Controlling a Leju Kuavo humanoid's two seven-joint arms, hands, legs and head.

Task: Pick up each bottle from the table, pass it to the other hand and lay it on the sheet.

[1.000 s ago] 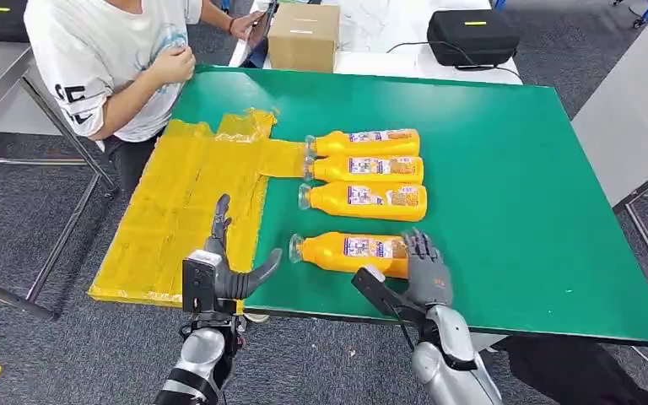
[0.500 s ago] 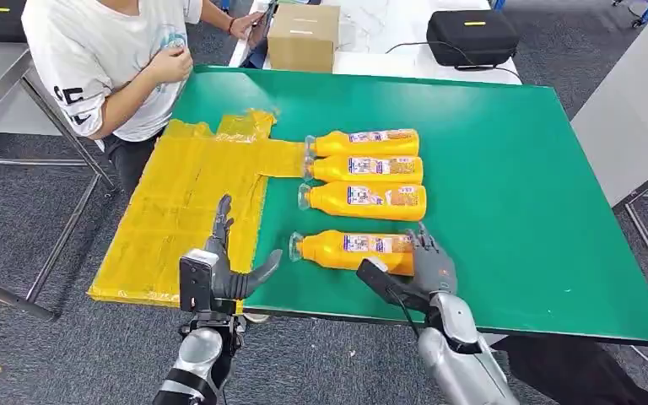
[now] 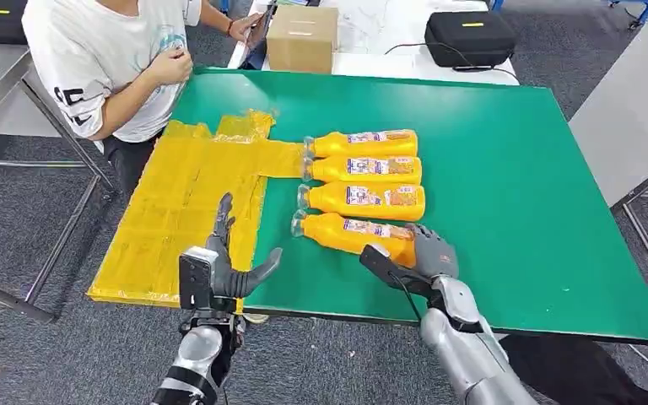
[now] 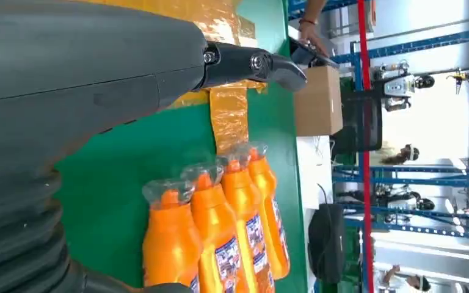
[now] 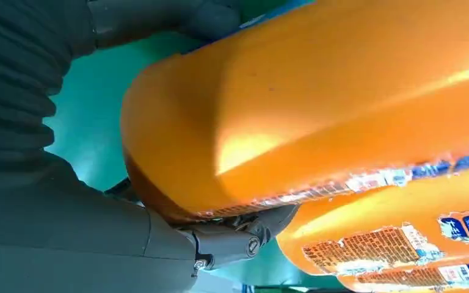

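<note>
Bottle (image 3: 359,235) nearest the table's (image 3: 540,219) front edge gripped by right hand (image 3: 426,257); left hand (image 3: 219,266) spread empty.

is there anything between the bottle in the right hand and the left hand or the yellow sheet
Nothing visible. The right hand grips the nearest bottle at its base. Bare green table lies between it and the open left hand, which hovers at the yellow sheet. The other bottles lie farther back.

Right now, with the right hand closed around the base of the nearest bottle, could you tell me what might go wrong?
The right hand grips the nearest orange plastic bottle at its base only, so its neck end could sag or slip. It lies close to the next orange bottle; lifting might knock that one.
</note>
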